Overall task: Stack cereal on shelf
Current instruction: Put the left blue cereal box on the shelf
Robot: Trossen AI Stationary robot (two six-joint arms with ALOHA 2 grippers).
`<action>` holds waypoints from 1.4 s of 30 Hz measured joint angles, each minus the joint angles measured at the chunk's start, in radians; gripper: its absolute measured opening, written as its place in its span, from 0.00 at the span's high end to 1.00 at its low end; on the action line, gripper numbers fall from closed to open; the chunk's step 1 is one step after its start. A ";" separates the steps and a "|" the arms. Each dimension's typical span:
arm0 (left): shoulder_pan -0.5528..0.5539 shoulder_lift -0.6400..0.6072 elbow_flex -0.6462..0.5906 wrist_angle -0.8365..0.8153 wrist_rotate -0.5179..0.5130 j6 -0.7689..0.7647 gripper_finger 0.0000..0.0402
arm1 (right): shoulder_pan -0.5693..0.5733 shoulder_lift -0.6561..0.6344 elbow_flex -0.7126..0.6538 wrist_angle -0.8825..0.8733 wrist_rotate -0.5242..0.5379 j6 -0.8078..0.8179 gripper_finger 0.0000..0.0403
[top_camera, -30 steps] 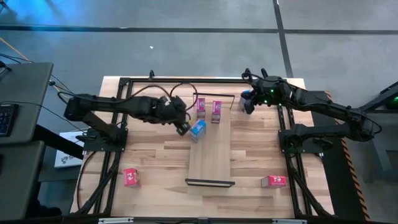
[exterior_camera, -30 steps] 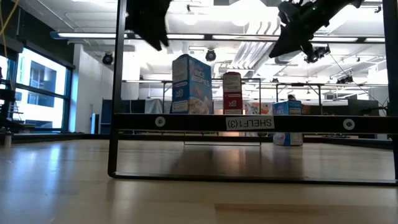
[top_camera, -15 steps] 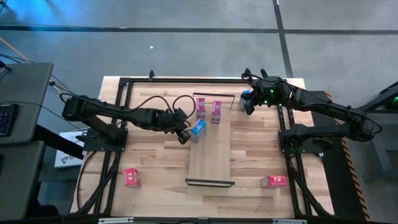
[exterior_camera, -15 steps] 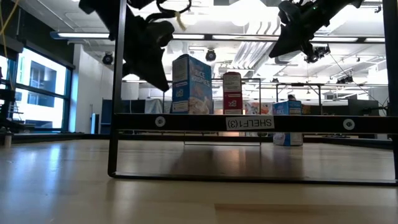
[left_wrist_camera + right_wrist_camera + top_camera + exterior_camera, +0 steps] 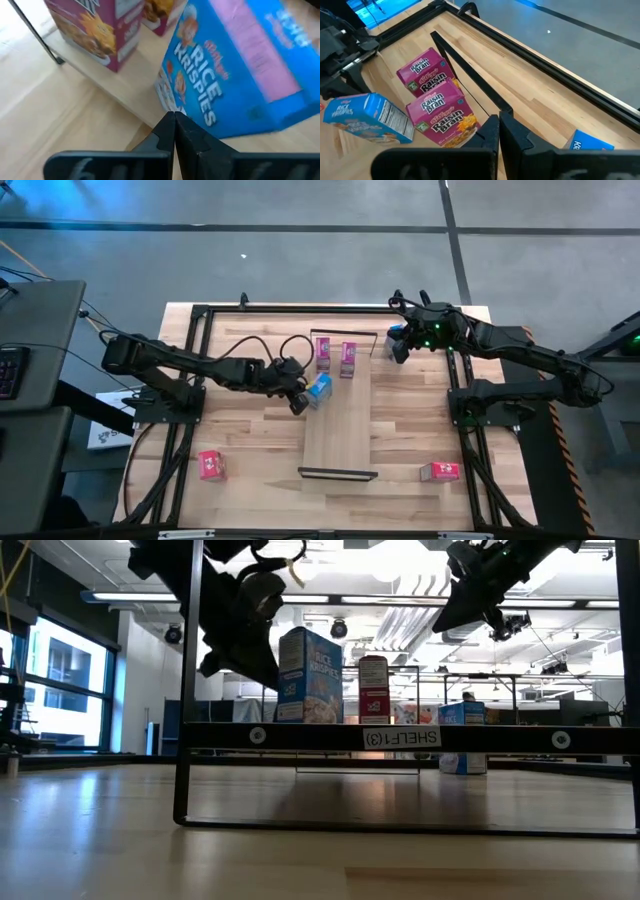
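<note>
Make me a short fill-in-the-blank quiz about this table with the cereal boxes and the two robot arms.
1. The two pink boxes on the shelf read Raisin ____.
2. The left gripper, fingers shut, sits beside a box coloured ____.
3. The number of red boxes lying on the table off the shelf is ____.
4. The right gripper hangs near another ____ box.

Missing words: Bran; blue; two; blue

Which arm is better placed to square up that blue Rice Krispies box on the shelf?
Probably the left. Its shut end effector sits right beside the blue Rice Krispies box at the shelf edge. The right end effector, also shut, waits to the right of the shelf, near its far end.
</note>
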 joint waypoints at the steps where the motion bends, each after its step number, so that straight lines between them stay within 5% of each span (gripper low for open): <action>1: 0.000 0.005 0.000 -0.001 0.007 -0.001 1.00 | 0.000 0.000 0.000 0.000 0.002 0.000 1.00; 42: -0.088 -0.006 0.000 0.045 0.068 -0.217 1.00 | 0.000 0.000 0.000 0.001 0.005 -0.008 1.00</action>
